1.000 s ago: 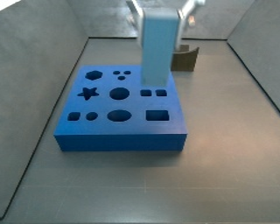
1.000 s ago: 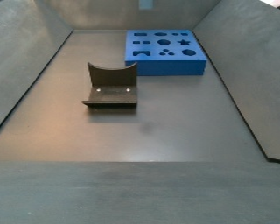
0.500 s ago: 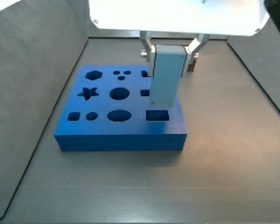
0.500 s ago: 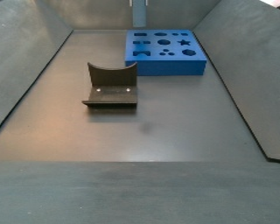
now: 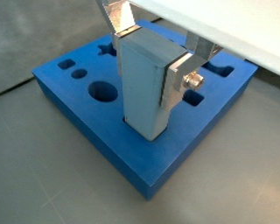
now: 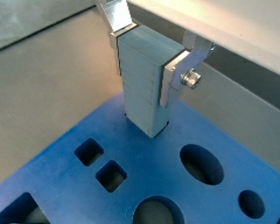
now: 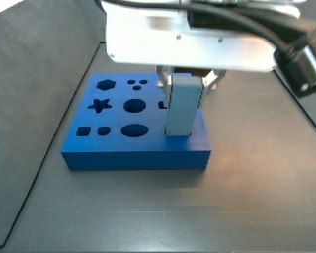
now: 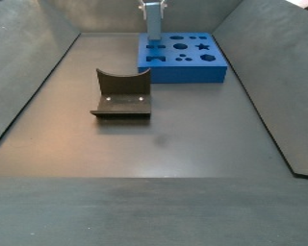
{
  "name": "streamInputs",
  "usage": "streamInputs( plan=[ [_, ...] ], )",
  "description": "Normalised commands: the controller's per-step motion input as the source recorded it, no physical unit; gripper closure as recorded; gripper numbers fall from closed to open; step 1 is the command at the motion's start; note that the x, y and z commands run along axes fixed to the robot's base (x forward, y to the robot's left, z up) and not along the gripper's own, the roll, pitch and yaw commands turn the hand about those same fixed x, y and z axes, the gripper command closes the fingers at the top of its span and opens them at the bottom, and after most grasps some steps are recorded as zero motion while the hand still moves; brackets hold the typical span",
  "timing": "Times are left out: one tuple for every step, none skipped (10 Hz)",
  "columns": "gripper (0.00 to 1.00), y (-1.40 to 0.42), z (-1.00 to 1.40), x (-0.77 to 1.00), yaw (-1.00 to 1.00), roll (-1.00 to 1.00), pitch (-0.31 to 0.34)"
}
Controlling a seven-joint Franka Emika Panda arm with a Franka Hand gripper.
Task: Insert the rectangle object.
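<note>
My gripper [image 5: 150, 51] is shut on the rectangle object [image 5: 147, 87], a tall light-blue block held upright between the silver fingers [image 5: 181, 80]. It also shows in a wrist view [image 6: 145, 83] and in both side views [image 7: 184, 107] [image 8: 151, 31]. The block's lower end sits in the rectangular hole near a corner of the large blue board [image 7: 134, 151] with shaped holes. The board shows in both wrist views [image 5: 101, 144] [image 6: 166, 179] and in a side view [image 8: 195, 67]. The hole itself is hidden by the block.
A dark-olive U-shaped piece [image 8: 120, 96] stands on the grey floor in front of the board. Grey sloping walls [image 8: 22, 77] close the bin on each side. The board's star hole [image 7: 100, 104] and round holes are open.
The gripper has come down with the rectangle object. The block was above the board's edge, then over the rectangular hole; now its lower end is in the hole.
</note>
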Motion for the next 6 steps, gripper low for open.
streamInputs(
  plan=[
    [1.00,-0.01,-0.49,0.00,0.00,0.00,0.000],
    [1.00,-0.03,-0.60,0.00,0.00,0.00,-0.001],
    [1.00,-0.01,-0.51,-0.03,0.00,-0.04,-0.026],
    [1.00,0.00,-0.26,-0.07,0.00,-0.14,-0.119],
    [1.00,0.00,-0.25,-0.07,0.03,-0.05,-0.134],
    [1.00,0.00,0.00,0.00,0.00,0.00,0.000]
  ],
)
